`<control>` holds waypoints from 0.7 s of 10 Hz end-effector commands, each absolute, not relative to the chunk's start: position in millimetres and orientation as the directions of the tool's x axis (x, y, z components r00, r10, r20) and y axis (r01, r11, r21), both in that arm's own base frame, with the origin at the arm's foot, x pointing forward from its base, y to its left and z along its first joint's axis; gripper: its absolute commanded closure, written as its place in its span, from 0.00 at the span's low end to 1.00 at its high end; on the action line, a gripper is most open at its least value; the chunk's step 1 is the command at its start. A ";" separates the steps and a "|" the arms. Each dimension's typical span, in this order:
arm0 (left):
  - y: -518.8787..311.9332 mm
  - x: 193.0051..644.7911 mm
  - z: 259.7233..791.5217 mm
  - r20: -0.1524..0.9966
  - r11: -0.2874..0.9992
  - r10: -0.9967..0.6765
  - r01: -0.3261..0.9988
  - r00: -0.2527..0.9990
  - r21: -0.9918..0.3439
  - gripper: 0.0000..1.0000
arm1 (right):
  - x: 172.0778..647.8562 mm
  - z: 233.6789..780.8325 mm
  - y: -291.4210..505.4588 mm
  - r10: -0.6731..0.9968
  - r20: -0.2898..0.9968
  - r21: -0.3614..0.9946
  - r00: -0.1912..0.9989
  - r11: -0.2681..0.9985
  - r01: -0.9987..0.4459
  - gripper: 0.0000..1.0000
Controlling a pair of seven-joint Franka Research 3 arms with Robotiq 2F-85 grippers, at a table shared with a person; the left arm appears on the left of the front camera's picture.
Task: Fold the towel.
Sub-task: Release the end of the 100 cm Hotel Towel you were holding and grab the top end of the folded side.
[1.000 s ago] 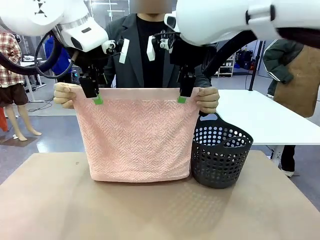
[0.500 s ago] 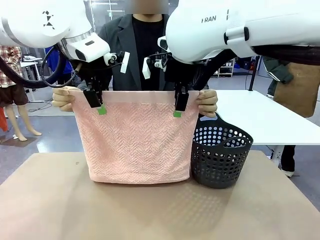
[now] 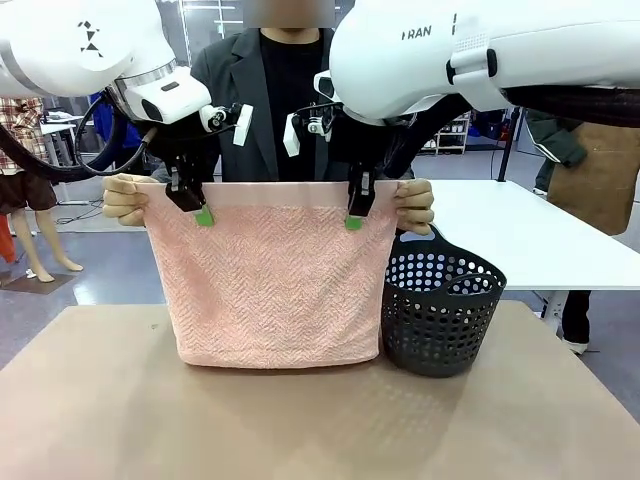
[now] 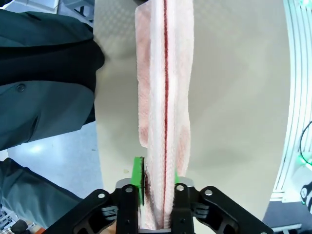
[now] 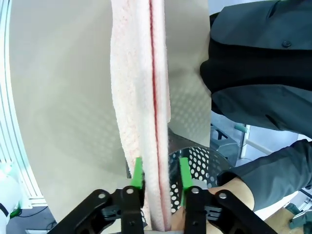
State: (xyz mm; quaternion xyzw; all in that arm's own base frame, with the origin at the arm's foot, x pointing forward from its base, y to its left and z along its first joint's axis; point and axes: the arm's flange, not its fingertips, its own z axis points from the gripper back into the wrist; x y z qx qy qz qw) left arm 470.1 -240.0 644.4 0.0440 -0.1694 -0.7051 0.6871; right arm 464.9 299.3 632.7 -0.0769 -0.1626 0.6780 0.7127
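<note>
The pale pink towel (image 3: 275, 280) hangs doubled over in front of the person, its lower edge resting on the table. The person's hands (image 3: 125, 198) (image 3: 415, 205) hold its two top corners. My left gripper (image 3: 201, 212) is shut on the top band just inside the left corner. My right gripper (image 3: 353, 218) is closing on the band just inside the right corner. In the left wrist view the green pads (image 4: 139, 180) press the towel (image 4: 165, 97) from both sides. The right wrist view shows the towel (image 5: 141, 87) between the pads (image 5: 137, 176).
A dark perforated basket (image 3: 440, 310) stands on the tan table (image 3: 300, 430), touching the towel's right side, and it also appears under my right gripper (image 5: 159, 178) as the basket (image 5: 197, 158). The person's dark jacket (image 4: 44, 83) is close behind the towel.
Both grippers have come down a little onto the towel's top band and the right one has shifted slightly left. The person's hands keep hold of the corners.
</note>
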 end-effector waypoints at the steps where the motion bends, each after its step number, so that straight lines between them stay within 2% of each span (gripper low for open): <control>1: -231.5 465.9 646.1 0.195 -0.026 -0.977 0.960 -0.083 0.278 1.00 | 468.8 634.0 299.8 0.989 0.141 -0.306 0.035 0.078 -0.949 1.00; 4: -227.8 468.3 640.3 0.218 -0.014 -0.973 0.958 -0.079 0.285 1.00 | 476.1 629.5 294.8 0.989 0.142 -0.279 0.052 0.090 -0.956 1.00; 7: -239.1 469.2 644.6 0.184 0.002 -0.981 0.958 -0.053 0.286 1.00 | 468.3 631.9 298.5 0.991 0.133 -0.318 0.035 0.076 -0.945 1.00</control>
